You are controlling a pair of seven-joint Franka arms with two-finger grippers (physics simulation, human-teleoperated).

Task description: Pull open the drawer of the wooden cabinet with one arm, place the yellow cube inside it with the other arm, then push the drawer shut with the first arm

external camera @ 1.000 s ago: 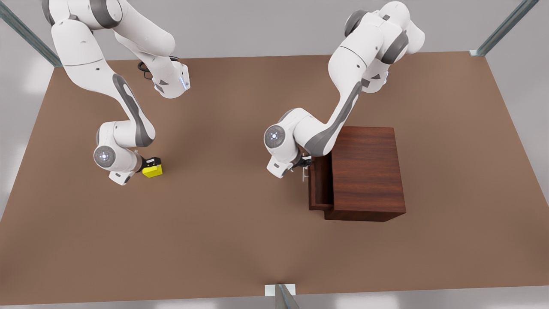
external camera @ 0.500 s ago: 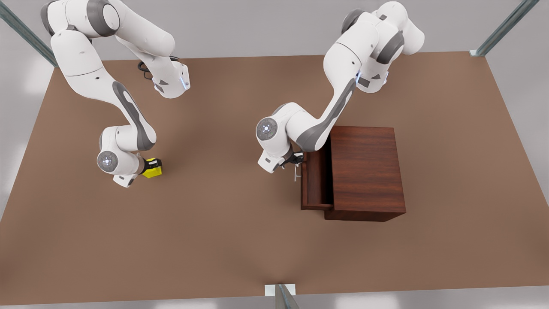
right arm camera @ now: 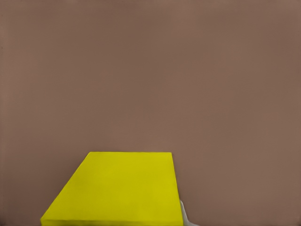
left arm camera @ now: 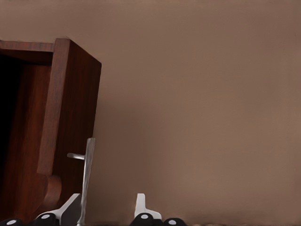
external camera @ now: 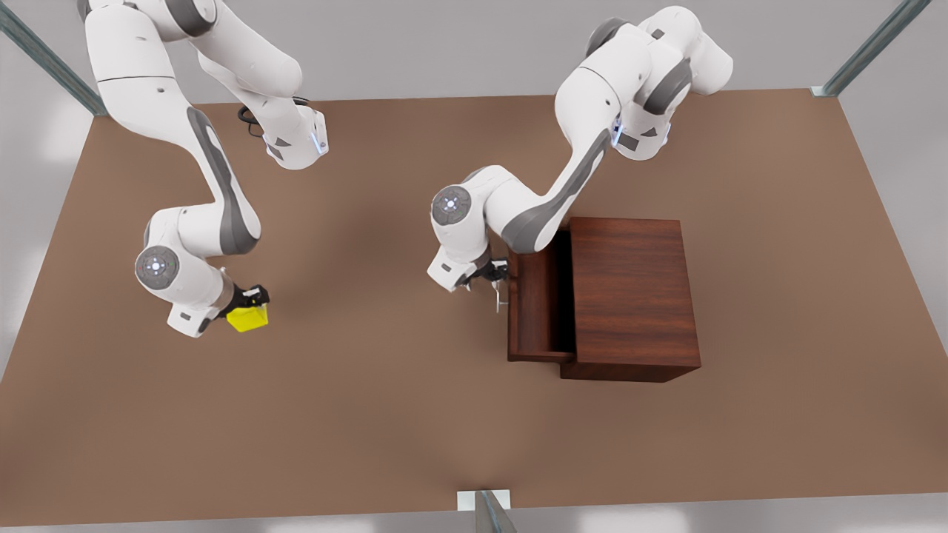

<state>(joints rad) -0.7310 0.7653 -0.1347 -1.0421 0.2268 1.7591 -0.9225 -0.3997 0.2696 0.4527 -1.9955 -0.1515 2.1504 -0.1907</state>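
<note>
Since the earlier frame the drawer (external camera: 539,300) of the wooden cabinet (external camera: 629,296) slides further out on the desk (external camera: 385,414), its bar handle (left arm camera: 86,179) between the fingers of the left hand (external camera: 485,279), whose grip I cannot tell. Off at the front view's left, the right hand (external camera: 248,302) pinches the yellow cube (external camera: 248,318), lifted and carried nearer the desk's front edge. It looks rigid, light and smooth, best held by opposite flat faces; no writing shows anywhere.

I see the wooden cabinet (external camera: 629,296) and its drawer (external camera: 535,311) in dark reddish-brown grained wood with a soft sheen. The bar handle (left arm camera: 87,181) looks like brushed silver metal. The yellow cube (external camera: 248,318) is plain, smooth, matt. The table (external camera: 385,414) reads as flat matt brown.
</note>
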